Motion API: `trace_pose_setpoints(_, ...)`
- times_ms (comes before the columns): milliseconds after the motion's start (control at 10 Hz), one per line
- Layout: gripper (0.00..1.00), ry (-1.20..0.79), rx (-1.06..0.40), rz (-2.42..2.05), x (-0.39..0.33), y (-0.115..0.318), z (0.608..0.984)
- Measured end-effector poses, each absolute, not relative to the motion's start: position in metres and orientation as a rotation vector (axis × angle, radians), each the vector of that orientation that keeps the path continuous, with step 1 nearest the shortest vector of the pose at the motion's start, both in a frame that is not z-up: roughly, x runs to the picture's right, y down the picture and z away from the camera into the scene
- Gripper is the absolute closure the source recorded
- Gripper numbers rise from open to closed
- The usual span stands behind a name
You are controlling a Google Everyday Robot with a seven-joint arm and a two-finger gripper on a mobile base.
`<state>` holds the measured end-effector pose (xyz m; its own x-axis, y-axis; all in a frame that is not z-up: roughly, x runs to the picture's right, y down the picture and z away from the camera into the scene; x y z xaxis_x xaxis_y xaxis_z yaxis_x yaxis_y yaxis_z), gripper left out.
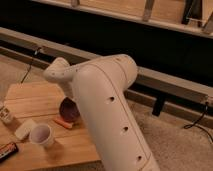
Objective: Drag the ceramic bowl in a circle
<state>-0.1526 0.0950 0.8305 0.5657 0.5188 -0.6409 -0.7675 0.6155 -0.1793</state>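
The ceramic bowl (68, 110), small, dark purple and glossy, is held above the wooden table (32, 97) just behind an orange stick (63, 123). My thick white arm (107, 110) bends at an elbow (57, 71) above the bowl and covers the bowl's right side. The gripper is hidden behind the arm, down by the bowl; it is shut and holds the bowl.
A white cup (41, 135) stands in front of the bowl, with a pale block (24, 128) to its left. A dark bar (7, 148) and a small item (5, 115) lie at the left edge. Past the table's right edge is floor, with a long rail (170, 82) behind.
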Motion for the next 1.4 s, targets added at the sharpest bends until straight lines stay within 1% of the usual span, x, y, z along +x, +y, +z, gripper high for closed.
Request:
trace_pose_setpoints(100, 1.0, 0.558, -0.489, 0.721, -0.161, 0.11, 0.814)
trace_pose_setpoints(200, 1.0, 0.542, -0.501, 0.686, -0.17, 0.12, 0.806)
trace_pose_setpoints(300, 1.0, 0.529, -0.511, 0.669, -0.178, 0.125, 0.801)
trace_pose_setpoints(500, 1.0, 0.47, -0.541, 0.653, -0.217, 0.133, 0.797)
trace_pose_setpoints(700, 1.0, 0.384, -0.538, 0.669, -0.268, 0.117, 0.802)
trace_pose_setpoints(900, 1.0, 0.309, -0.511, 0.657, -0.317, 0.091, 0.812)
trace_pose_setpoints(1400, 1.0, 0.274, -0.478, 0.593, -0.382, 0.07, 0.846)
